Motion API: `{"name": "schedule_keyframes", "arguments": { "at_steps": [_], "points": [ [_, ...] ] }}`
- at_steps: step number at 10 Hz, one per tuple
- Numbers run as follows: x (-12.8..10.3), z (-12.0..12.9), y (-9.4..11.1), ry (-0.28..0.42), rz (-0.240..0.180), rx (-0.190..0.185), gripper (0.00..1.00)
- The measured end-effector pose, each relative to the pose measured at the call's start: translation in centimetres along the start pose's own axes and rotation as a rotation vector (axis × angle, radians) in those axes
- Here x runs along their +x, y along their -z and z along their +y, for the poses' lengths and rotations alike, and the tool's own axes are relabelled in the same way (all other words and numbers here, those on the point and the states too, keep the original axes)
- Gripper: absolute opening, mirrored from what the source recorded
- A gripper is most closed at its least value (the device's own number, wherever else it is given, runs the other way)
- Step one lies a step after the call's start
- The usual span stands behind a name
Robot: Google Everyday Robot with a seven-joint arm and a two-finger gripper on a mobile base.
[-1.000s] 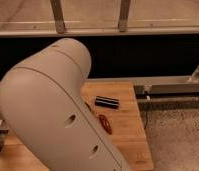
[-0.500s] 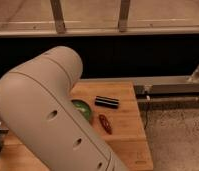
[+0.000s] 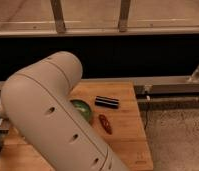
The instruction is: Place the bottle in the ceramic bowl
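Arm (image 3: 53, 120) filled the lower left, its pale elbow bent high and one link running down out of frame. The gripper was out of sight, so its grip could not be told, and the bottle was hidden too. The ceramic bowl (image 3: 83, 109) peeked from behind the arm on the wooden table (image 3: 128, 145), near a black bar (image 3: 107, 102) and a red object (image 3: 105, 123). A metal rail (image 3: 168, 89) ran behind.

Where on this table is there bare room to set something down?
Bare wood runs right of the black bar and red object to the table edge. Crowded between those and the ceramic bowl. The arm hides the rest; the gripper is out of view.
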Motion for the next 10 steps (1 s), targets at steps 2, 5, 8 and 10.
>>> {"name": "schedule_keyframes", "arguments": {
  "at_steps": [2, 5, 8, 10],
  "points": [
    [0.3, 0.9, -1.6, 0.009, 0.026, -0.023, 0.62],
    [0.4, 1.0, -1.2, 0.021, 0.023, -0.014, 0.31],
    [0.2, 0.9, 0.8, 0.030, -0.011, 0.002, 0.03],
    [-0.1, -0.2, 3.8, 0.028, -0.060, 0.016, 0.00]
  ]
}}
